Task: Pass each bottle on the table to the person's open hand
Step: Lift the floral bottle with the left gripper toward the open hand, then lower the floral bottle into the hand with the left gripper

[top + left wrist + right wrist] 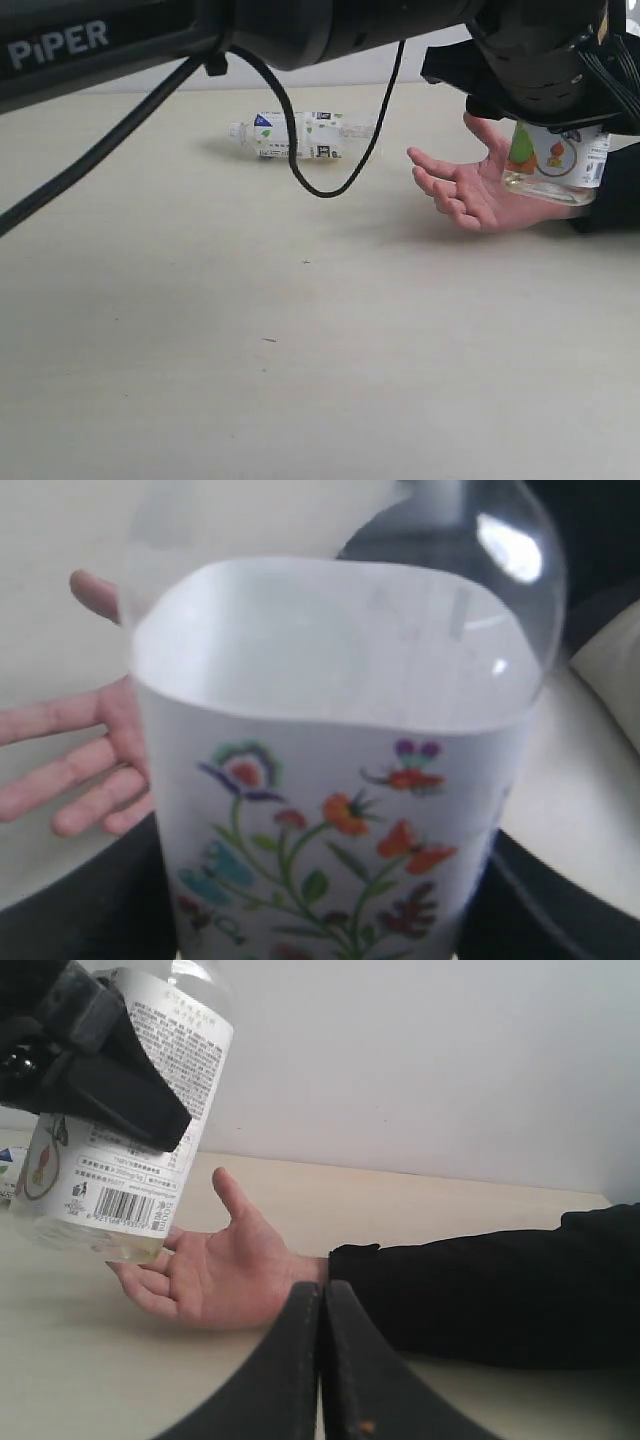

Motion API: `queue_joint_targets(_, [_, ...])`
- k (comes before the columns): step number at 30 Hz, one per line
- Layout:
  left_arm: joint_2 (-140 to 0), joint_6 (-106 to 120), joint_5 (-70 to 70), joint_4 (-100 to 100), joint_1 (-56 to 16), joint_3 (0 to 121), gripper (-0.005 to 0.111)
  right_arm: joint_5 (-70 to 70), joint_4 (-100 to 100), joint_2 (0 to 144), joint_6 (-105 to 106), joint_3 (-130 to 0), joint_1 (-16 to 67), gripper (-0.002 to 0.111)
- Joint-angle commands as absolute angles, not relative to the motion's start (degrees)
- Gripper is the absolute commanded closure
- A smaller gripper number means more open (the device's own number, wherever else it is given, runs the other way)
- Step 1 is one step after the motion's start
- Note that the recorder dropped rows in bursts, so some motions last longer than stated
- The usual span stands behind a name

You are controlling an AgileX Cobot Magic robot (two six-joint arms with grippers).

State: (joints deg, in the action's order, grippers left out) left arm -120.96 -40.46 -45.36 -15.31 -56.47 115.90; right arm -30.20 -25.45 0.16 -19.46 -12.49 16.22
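Exterior view: left gripper (pixel 115 1080) pinches floral bottle (pixel 555 160), pale liquid inside; right gripper (pixel 321 1305) pressed together.

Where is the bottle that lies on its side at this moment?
In the exterior view the bottle lies on the table at the far middle, left of the open hand and apart from it.

Glossy black arm (pixel 150 35) bore white PIPER lettering (pixel 57 45), thin black cable (pixel 323 193) drooped in a loop, right hand (pixel 320 1305) had smooth black tapered fingers (pixel 280 1380).
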Motion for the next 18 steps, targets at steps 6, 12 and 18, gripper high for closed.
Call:
queue_joint_targets(6, [-122.59, -48.95, -44.16, -15.26, -55.55, 116.56, 0.107, -29.45, -25.52, 0.0, -19.66, -12.29, 16.4, 0.108])
queue_joint_targets(12, [-124.69, -58.04, -44.5, -17.18, -53.25, 117.04, 0.107, -29.45, -25.52, 0.0, -19.66, -12.29, 16.4, 0.108])
queue_joint_targets(18, [-129.78, -58.93, -47.02, -17.43, -52.49, 123.67, 0.107, -29.45, -25.52, 0.0, -19.66, -12.29, 16.4, 0.108])
